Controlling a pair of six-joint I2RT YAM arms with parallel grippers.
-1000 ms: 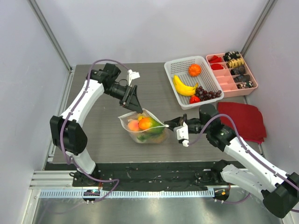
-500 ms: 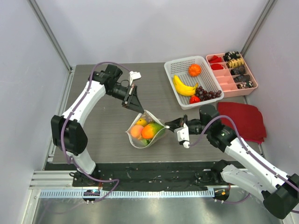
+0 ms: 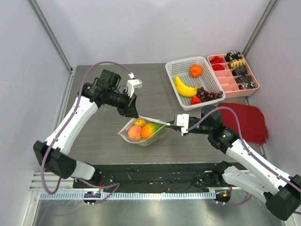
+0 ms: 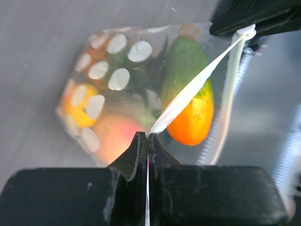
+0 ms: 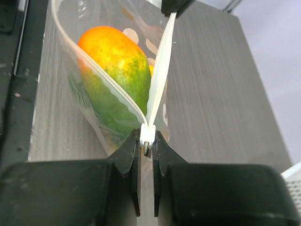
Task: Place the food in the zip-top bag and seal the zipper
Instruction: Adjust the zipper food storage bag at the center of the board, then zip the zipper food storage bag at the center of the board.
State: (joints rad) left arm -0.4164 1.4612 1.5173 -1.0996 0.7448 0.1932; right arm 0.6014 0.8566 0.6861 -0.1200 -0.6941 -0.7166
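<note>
The clear white-dotted zip-top bag point(image 3: 143, 133) hangs stretched between both grippers over the table's middle. Inside it lies the food: an orange-green fruit point(image 3: 149, 130), a pink peach point(image 3: 134, 133) and a yellow piece point(image 3: 140, 123). My left gripper point(image 3: 133, 112) is shut on the zipper point(image 4: 188, 94) strip at the middle of the mouth's back edge. My right gripper point(image 3: 178, 123) is shut on the white slider point(image 5: 147, 134) at the right end. In the right wrist view the zipper's two sides part just ahead of the slider, with the orange-green fruit point(image 5: 115, 66) below them.
A white mesh basket point(image 3: 182, 68) at the back right holds a banana point(image 3: 184, 88), an orange fruit point(image 3: 195, 70), grapes and a strawberry. A pink compartment tray point(image 3: 228, 84) stands right of it. A red cloth point(image 3: 244, 120) lies near the right arm.
My left gripper has shut on the bag's mouth edge and dropped a little nearer. The right gripper has turned. The bag now hangs taut between them.
</note>
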